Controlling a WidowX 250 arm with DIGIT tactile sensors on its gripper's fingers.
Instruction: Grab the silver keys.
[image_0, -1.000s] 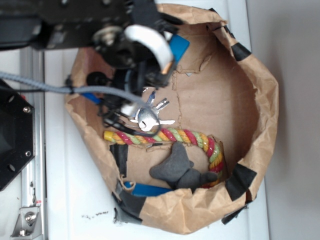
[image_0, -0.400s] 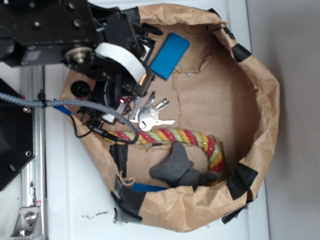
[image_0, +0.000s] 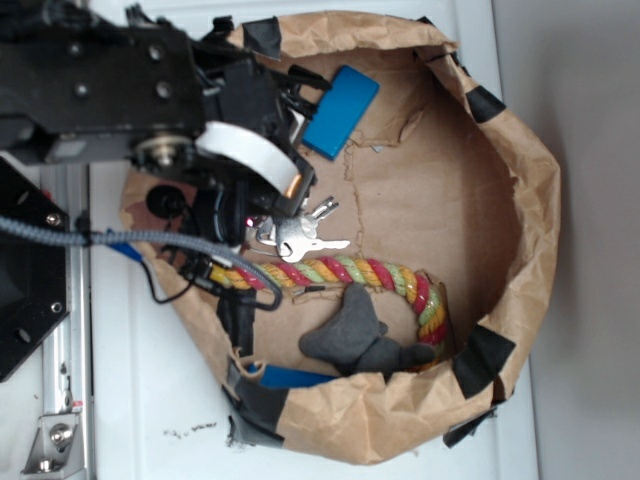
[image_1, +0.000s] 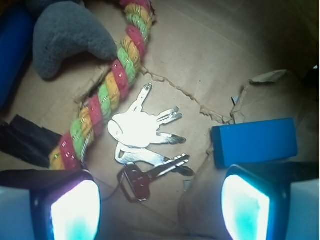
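Note:
The silver keys (image_1: 140, 134) lie fanned on the cardboard floor of the paper-walled bin, right beside the coloured rope (image_1: 107, 90); in the exterior view the silver keys (image_0: 298, 238) are partly covered by the arm. My gripper (image_1: 160, 212) hangs above the floor with its two fingers wide apart and nothing between them; the keys lie just ahead of the fingertips. In the exterior view the gripper (image_0: 258, 215) sits at the keys' left end, its tips hidden under the arm.
A blue rectangular block (image_1: 255, 141) lies close to the right finger, also seen as the blue block (image_0: 340, 110) at the bin's top. A grey plush toy (image_0: 355, 340) rests below the rope (image_0: 350, 272). Crumpled brown paper walls (image_0: 530, 200) ring the bin.
The arm has shifted left and down, uncovering the blue block, and the gripper now hangs over the left end of the keys. The keys, rope and plush have not moved.

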